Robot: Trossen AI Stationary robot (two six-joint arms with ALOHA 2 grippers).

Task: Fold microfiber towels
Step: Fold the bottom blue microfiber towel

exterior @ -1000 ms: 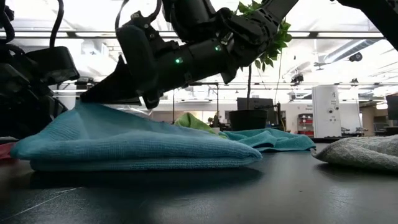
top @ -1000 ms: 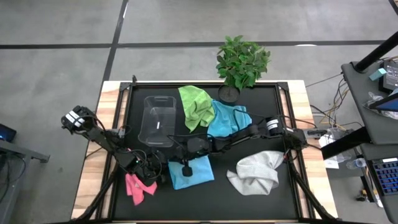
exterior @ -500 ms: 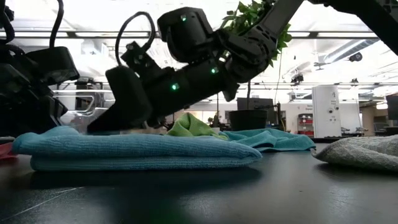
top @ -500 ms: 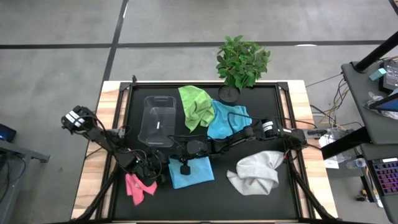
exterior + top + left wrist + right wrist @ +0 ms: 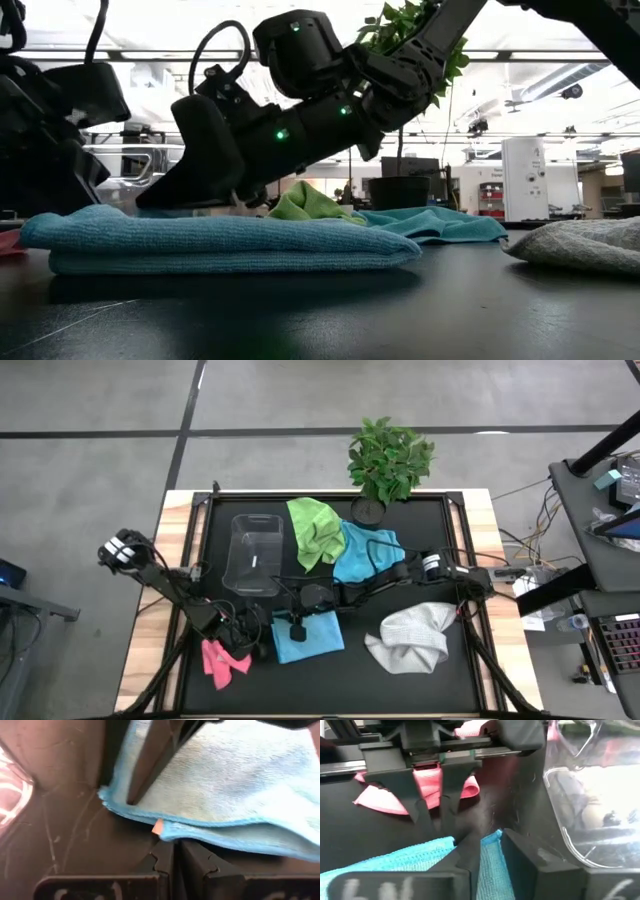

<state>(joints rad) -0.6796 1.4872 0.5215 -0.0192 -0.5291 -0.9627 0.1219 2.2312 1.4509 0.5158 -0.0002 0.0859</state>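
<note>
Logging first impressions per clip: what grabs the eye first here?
The folded light blue towel at the table's front centre, with the right gripper low over its left edge and the left gripper shut beside it. Behind sit bright lime green and blue cloths.

On the counter (image 5: 455,660) the folded towel (image 5: 308,637) lies at the front middle, under my right fingers (image 5: 285,626). My left fingers (image 5: 262,634) sit just beside its left edge. Left of that lies a crumpled towel (image 5: 222,662); the bin (image 5: 255,553) stands behind, two towels (image 5: 340,542) to its right, another towel (image 5: 412,639) front right.
</note>
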